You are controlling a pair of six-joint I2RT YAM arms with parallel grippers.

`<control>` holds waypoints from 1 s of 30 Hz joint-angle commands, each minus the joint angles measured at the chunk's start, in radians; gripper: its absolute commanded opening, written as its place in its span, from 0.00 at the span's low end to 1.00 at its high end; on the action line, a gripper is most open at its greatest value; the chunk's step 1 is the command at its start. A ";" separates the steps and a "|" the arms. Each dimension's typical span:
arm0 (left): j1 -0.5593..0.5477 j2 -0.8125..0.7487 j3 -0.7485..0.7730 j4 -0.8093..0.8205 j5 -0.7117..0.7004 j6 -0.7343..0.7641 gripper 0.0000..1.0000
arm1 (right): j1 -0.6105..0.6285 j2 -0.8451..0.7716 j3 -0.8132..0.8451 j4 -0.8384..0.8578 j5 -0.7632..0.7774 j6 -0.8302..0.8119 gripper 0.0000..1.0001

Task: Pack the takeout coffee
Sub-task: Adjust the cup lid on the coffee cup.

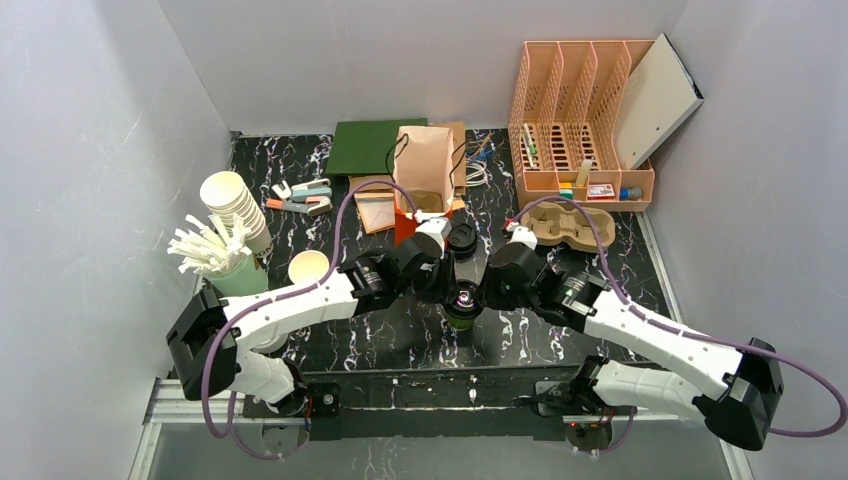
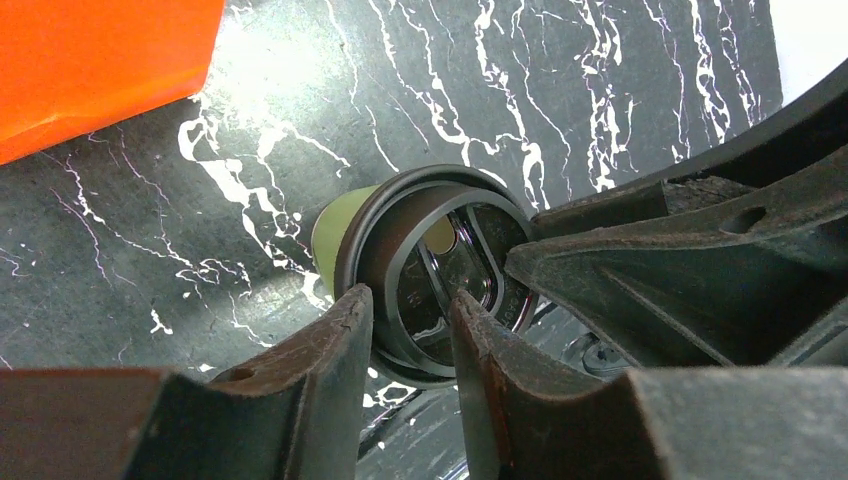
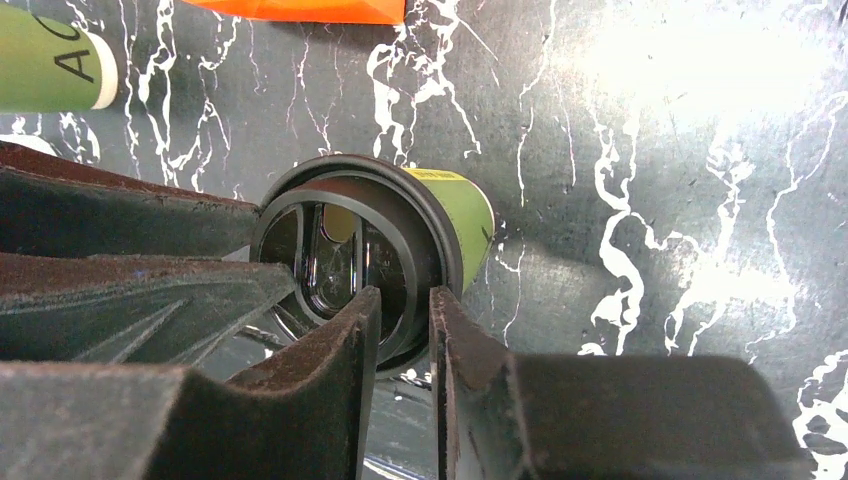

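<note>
Marbled black bench [image 1: 400,338]: takeout coffee [image 1: 463,303] stands mid-bench. Right end effector [image 3: 405,300] is clamped on its lid [image 3: 400,220] rim; left end effector [image 2: 410,300] straddles the rim, grip unclear. Opposed pulls could pop the lid.

green cup [image 3: 45,60] — black letters, perhaps "ac" — cut off

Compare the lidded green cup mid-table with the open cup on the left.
The lidded cup wears a black lid; the open cup shows its cream inside. The left gripper and right gripper are at the lidded cup's rim; the open cup stands untouched. Both cups are upright.
</note>
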 commanded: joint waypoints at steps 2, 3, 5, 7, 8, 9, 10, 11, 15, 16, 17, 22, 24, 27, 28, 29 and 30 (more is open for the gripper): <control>-0.004 -0.040 0.036 -0.069 -0.032 0.008 0.36 | -0.011 0.048 0.049 -0.018 -0.015 -0.114 0.35; -0.004 -0.043 0.042 -0.074 -0.033 0.009 0.38 | -0.013 0.053 0.057 -0.021 -0.018 -0.122 0.36; -0.004 -0.048 0.053 -0.082 -0.038 0.011 0.40 | -0.014 0.060 0.075 -0.031 -0.020 -0.133 0.38; -0.004 -0.051 0.067 -0.094 -0.044 0.014 0.42 | -0.013 0.057 0.091 -0.046 -0.013 -0.138 0.38; -0.004 -0.053 0.075 -0.103 -0.050 0.016 0.43 | -0.014 0.056 0.099 -0.054 -0.008 -0.139 0.38; -0.004 -0.055 0.084 -0.113 -0.055 0.017 0.43 | -0.014 0.053 0.110 -0.064 -0.002 -0.139 0.38; -0.004 -0.059 0.090 -0.124 -0.060 0.018 0.43 | -0.014 0.051 0.120 -0.075 0.002 -0.140 0.38; -0.004 -0.064 0.094 -0.131 -0.065 0.018 0.43 | -0.014 0.049 0.129 -0.084 0.006 -0.140 0.39; -0.004 -0.086 0.100 -0.154 -0.079 0.009 0.43 | -0.013 0.046 0.158 -0.114 0.003 -0.134 0.39; -0.004 -0.086 0.101 -0.161 -0.081 0.005 0.42 | -0.013 0.046 0.163 -0.119 -0.001 -0.126 0.39; -0.004 -0.086 0.100 -0.167 -0.081 -0.001 0.41 | -0.013 0.047 0.166 -0.123 -0.004 -0.118 0.39; -0.004 -0.083 0.070 -0.167 -0.082 -0.050 0.28 | -0.012 0.038 0.140 -0.117 -0.004 -0.042 0.34; -0.006 -0.091 0.046 -0.154 -0.092 -0.067 0.25 | -0.013 0.025 0.115 -0.099 -0.003 -0.010 0.32; -0.007 -0.118 -0.001 -0.125 -0.129 -0.103 0.22 | -0.013 0.004 0.079 -0.077 -0.001 0.029 0.30; -0.006 -0.127 -0.015 -0.113 -0.138 -0.112 0.21 | -0.013 -0.002 0.070 -0.071 -0.001 0.038 0.29; -0.006 -0.134 -0.030 -0.100 -0.145 -0.119 0.21 | -0.013 -0.006 0.063 -0.067 -0.002 0.045 0.29; -0.006 -0.137 -0.042 -0.088 -0.148 -0.126 0.21 | -0.012 -0.008 0.058 -0.061 -0.005 0.049 0.28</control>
